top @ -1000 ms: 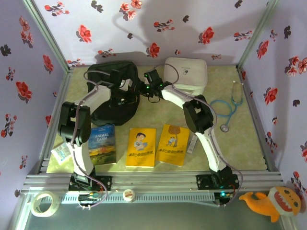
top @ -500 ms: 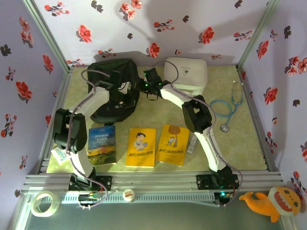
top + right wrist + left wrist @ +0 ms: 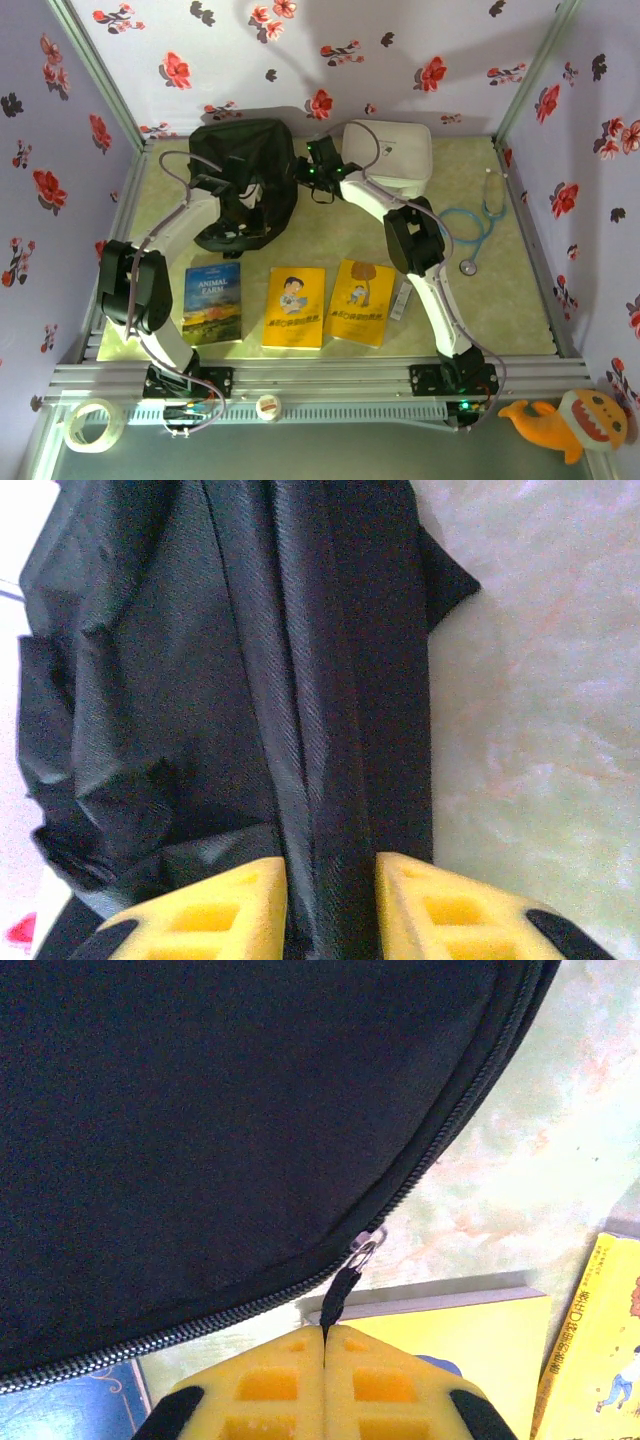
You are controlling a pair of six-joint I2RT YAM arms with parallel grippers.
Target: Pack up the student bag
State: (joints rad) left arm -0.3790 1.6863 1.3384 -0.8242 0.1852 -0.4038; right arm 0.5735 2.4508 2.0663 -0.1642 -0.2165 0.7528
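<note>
Left wrist view: the left claw is shut tight, its yellow fingers pressed together on the black pull of the zipper. The pull hangs from a small metal ring on the slider. From there the zipper curves along the edge of the bag, whose black cloth spreads across the upper left above the pale green table. Under and to the right of the claw lie two yellow books, and a blue book shows at the lower left corner. In the right wrist view the right claw has its jaws part-way apart, with a long fold of the bag's cloth running between them; whether they pinch it I cannot tell. Bare table lies to the right of that fold. From the top view the bag stands bunched up at the far left of the table, near the back wall. The left claw is at its front and the right claw at its right edge. A white case sits just right of the bag, with a stethoscope farther right. The three books lie in a row nearer the arm bases.
</note>
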